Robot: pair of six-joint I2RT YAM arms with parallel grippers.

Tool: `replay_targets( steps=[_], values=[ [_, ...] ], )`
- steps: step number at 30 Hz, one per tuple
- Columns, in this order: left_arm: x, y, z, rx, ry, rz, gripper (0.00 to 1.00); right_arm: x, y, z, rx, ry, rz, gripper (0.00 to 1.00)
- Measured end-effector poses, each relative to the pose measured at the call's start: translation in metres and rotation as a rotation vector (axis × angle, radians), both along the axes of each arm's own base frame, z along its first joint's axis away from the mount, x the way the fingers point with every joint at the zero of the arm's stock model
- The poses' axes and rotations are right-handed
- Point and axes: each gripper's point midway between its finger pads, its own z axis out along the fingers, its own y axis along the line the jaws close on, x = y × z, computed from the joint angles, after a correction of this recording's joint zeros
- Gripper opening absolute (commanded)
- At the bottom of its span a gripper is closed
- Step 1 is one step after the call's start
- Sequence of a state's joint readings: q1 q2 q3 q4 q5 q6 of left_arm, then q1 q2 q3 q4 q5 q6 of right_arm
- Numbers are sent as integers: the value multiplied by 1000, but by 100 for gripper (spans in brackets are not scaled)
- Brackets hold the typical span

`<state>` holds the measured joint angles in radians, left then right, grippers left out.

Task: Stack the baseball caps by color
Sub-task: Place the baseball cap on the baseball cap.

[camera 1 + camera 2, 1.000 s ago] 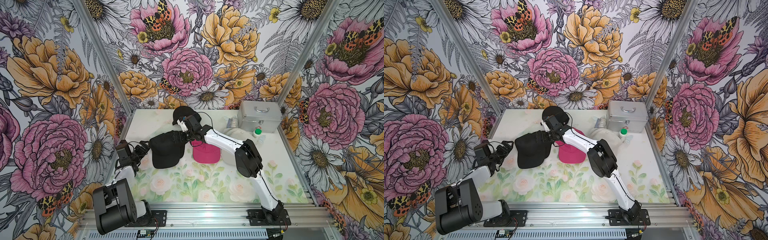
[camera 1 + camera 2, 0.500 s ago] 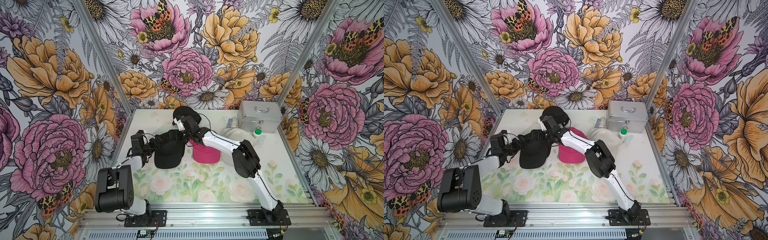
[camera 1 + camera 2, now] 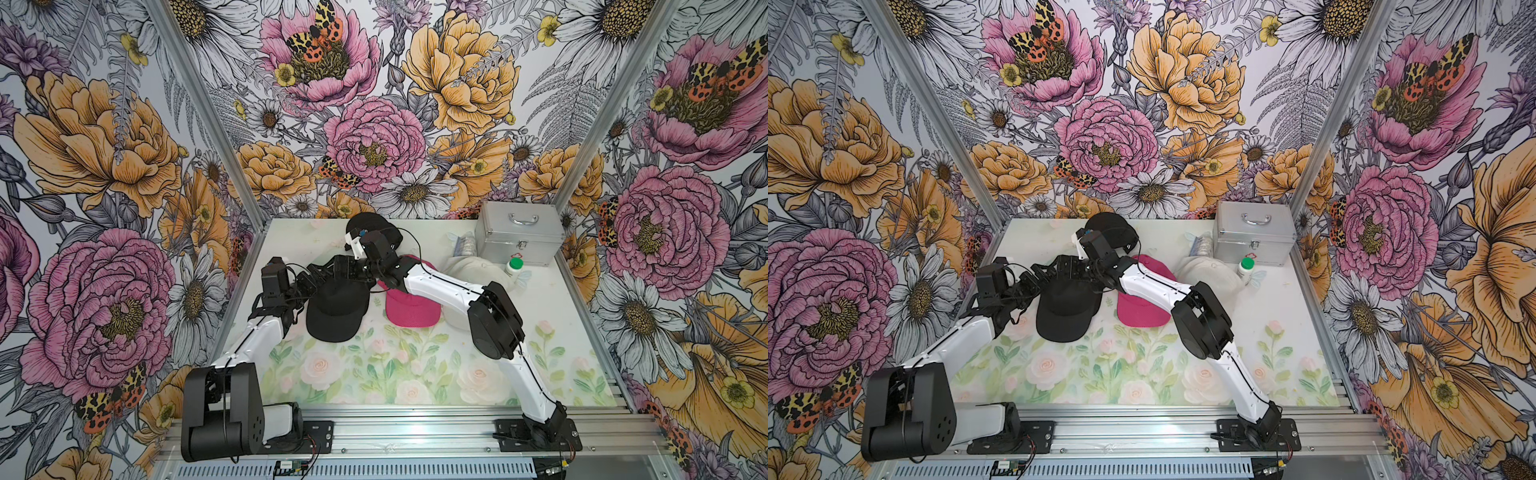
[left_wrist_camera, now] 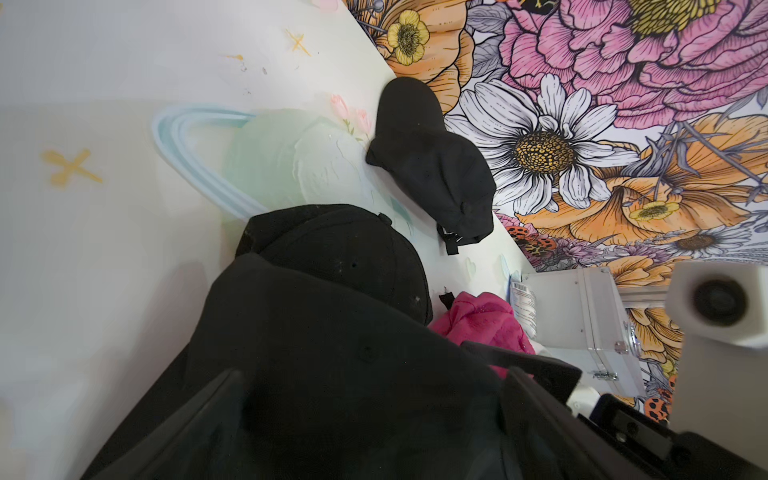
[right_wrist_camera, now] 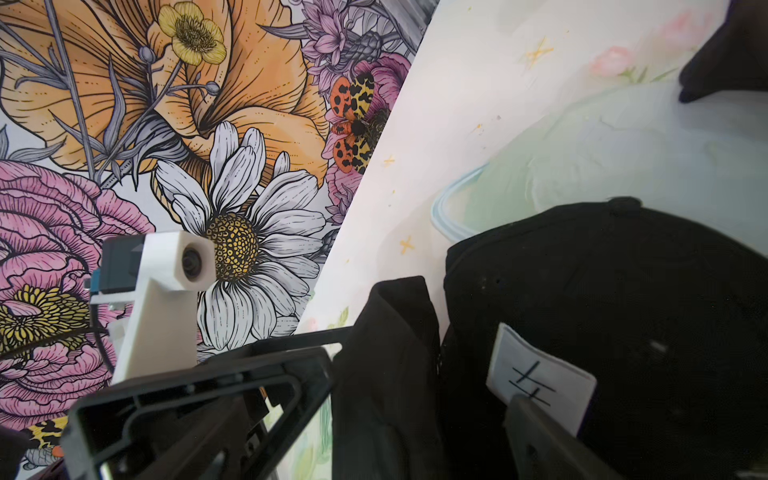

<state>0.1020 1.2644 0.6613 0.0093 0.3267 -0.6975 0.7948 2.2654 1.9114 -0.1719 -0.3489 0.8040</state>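
Note:
A black cap (image 3: 334,316) (image 3: 1065,316) lies left of centre, brim toward the front. My left gripper (image 3: 320,276) (image 4: 370,403) comes at its crown from the left, open, with black fabric filling the gap between the jaws. My right gripper (image 3: 348,269) (image 5: 374,436) reaches the same crown from the right, open, with a fold of the cap between its jaws; a white label (image 5: 540,378) shows inside the cap. In the left wrist view another black crown (image 4: 332,257) lies just behind the near one. A further black cap (image 3: 376,224) (image 4: 432,166) rests at the back wall. A pink cap (image 3: 411,309) and a cream-white cap (image 3: 467,266) lie partly under my right arm.
A silver case (image 3: 519,241) stands in the back right corner, with a green-lidded bottle (image 3: 514,266) in front of it and a clear packet (image 3: 463,243) beside it. Flowered walls close the back and both sides.
My left arm has moved a short way in and up to the black cap's crown. The right gripper has stayed at the cap, which has barely shifted.

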Motion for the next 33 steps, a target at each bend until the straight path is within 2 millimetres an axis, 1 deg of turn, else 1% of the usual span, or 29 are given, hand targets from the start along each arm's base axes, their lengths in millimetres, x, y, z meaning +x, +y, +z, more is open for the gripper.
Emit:
replay_targets(
  steps=[2, 3, 4, 5, 7, 8, 9, 11, 13, 15, 16, 18, 21, 25, 29, 31, 33],
  values=[
    [-5, 20, 6, 8, -19, 58, 99, 6, -29, -12, -60, -1, -67, 99],
    [-9, 33, 6, 16, -25, 99, 99, 11, -49, -20, -99, 2, -112, 99],
    [-15, 44, 4, 23, -26, 138, 99, 16, -68, -28, -135, 7, -153, 99],
    [-21, 53, 1, 29, -22, 169, 99, 18, -82, -35, -161, 12, -177, 99],
    [-33, 60, -12, 32, 3, 197, 99, 21, -111, -50, -218, 21, -219, 99],
    [-37, 58, -19, 33, 17, 195, 99, 19, -118, -55, -236, 24, -223, 99],
    [-41, 57, -26, 30, 36, 193, 99, 13, -124, -61, -254, 24, -213, 99],
    [-47, 52, -40, 30, 69, 178, 99, -5, -123, -71, -262, 30, -176, 99],
    [-49, 45, -50, 28, 99, 157, 99, -32, -115, -81, -237, 44, -122, 99],
    [-49, 40, -58, 19, 120, 137, 99, -52, -108, -92, -200, 59, -88, 98],
    [-48, 38, -62, 11, 128, 126, 99, -61, -104, -97, -177, 65, -69, 98],
    [-46, 34, -68, -6, 139, 107, 99, -72, -97, -102, -140, 68, -43, 98],
    [-44, 29, -75, -27, 150, 82, 99, -78, -80, -94, -76, 25, -2, 98],
    [-41, 22, -82, -57, 159, 46, 99, -80, -57, -80, -5, -25, 31, 98],
    [-41, 13, -93, -75, 187, 14, 99, -79, -40, -90, 8, -22, 47, 98],
    [-40, 9, -97, -80, 193, 0, 99, -77, -34, -97, 4, -19, 51, 98],
    [-39, 8, -98, -82, 193, -5, 99, -73, -30, -98, 7, -21, 52, 98]
  ],
)
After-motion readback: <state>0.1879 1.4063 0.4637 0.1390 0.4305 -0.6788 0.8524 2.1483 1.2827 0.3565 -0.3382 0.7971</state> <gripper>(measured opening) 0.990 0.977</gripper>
